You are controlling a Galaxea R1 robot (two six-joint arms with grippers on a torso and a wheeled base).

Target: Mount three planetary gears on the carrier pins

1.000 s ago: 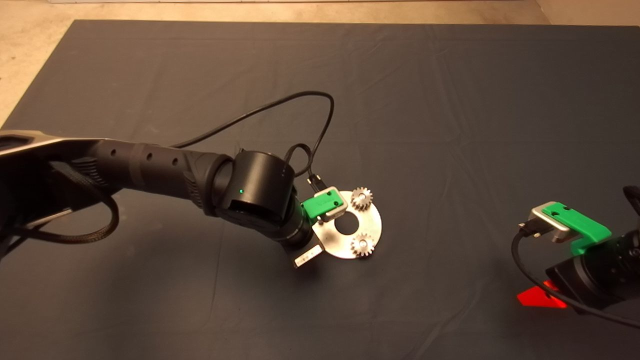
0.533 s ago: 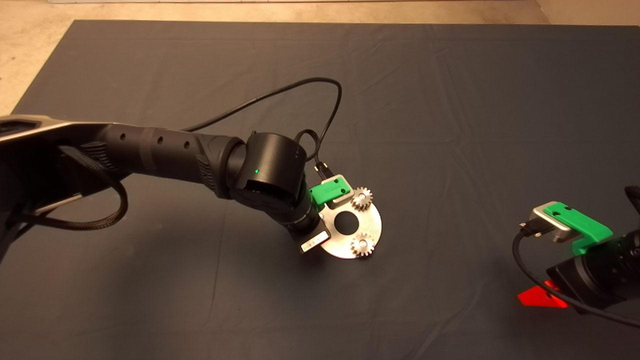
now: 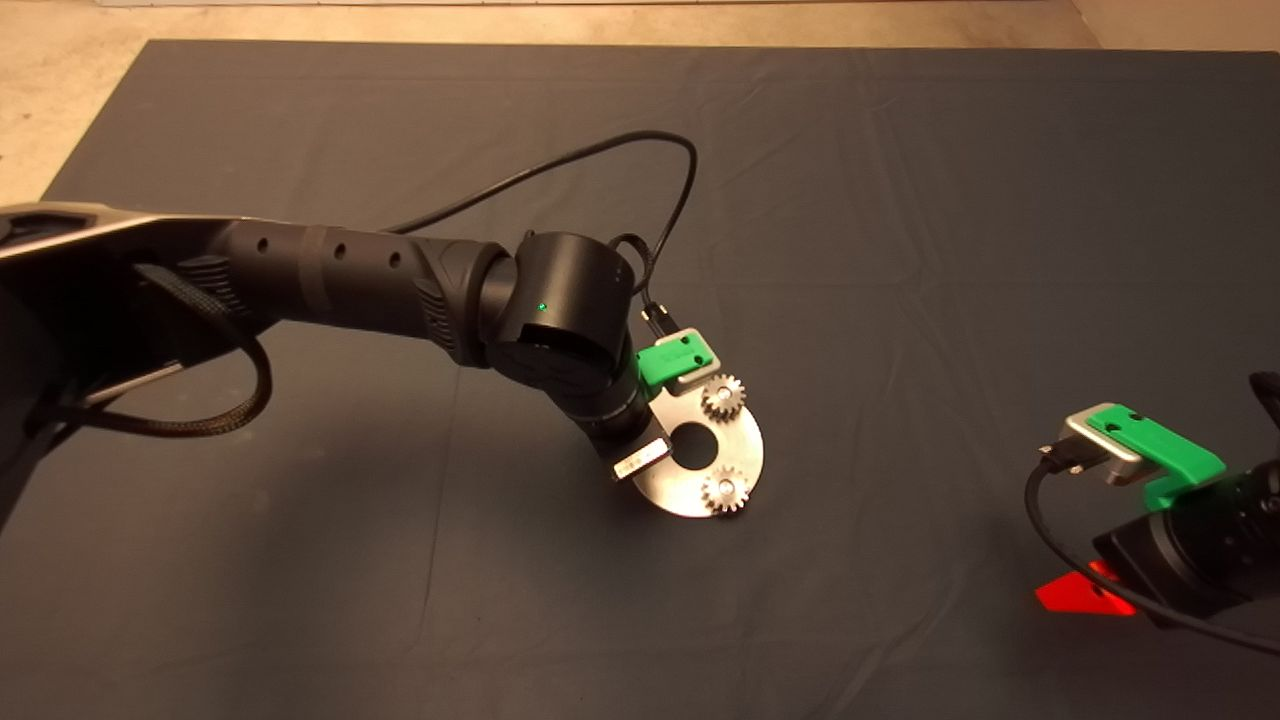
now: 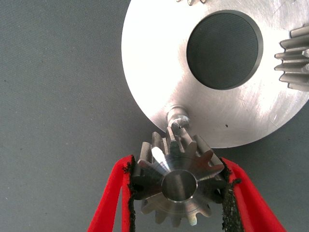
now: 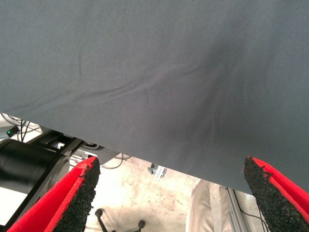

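The left gripper [image 4: 177, 186] clamps a small toothed gear [image 4: 176, 182] between its black pads [image 4: 131, 186], just beside the bare pin [image 4: 176, 117] at the rim of the shiny disc [image 3: 742, 450]. The disc lies near the middle of the mat [image 3: 900, 200], with two more gears [image 3: 722, 397] sitting on it. The right gripper [image 5: 174, 193] waits at the mat's right edge, its fingers spread wide around nothing
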